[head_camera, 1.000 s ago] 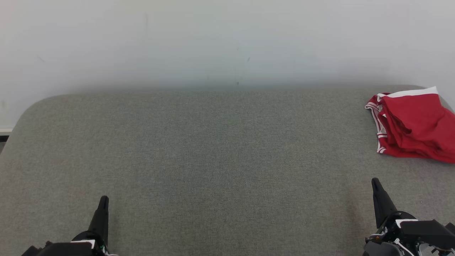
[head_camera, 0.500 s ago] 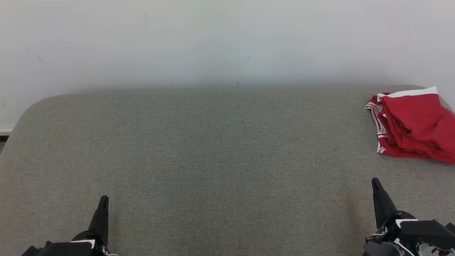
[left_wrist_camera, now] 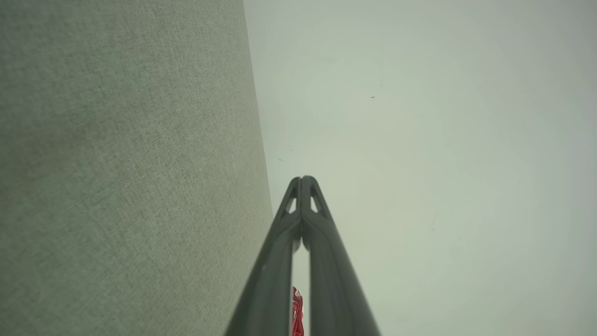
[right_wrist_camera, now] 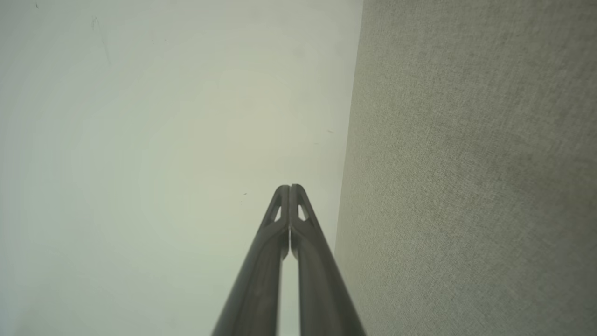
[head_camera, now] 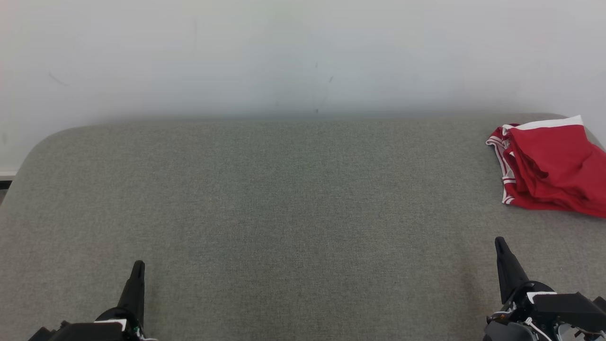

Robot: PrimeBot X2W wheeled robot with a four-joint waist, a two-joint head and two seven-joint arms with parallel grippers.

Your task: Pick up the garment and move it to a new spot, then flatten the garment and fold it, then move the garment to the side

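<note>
A red garment (head_camera: 551, 166) with white trim lies in a loose, rumpled heap at the far right end of a grey fabric-covered worktop (head_camera: 284, 199), close to its rounded back corner and cut off by the picture's right edge. Nothing touches it. The right pincer (head_camera: 500, 243) hovers over the near side of the worktop, apart from the garment, its two dark fingers pressed together and empty. The left pincer (head_camera: 138, 265) sits well away at the lower left, likewise closed on nothing. A pale wall (head_camera: 303, 57) rises behind. The likely risk is the garment's place by the edge: a closed pincer arriving from the side could shove the heap off the worktop, and a pinch into the bunched layers may lift just one fold and drag the rest. The head view gives most of the garment and both pincers at once. The left wrist view adds a thin red sliver of garment (left_wrist_camera: 296, 313) below the left pincer (left_wrist_camera: 302, 179), and the right wrist view confirms the right pincer (right_wrist_camera: 289, 187) has tips meeting.
</note>
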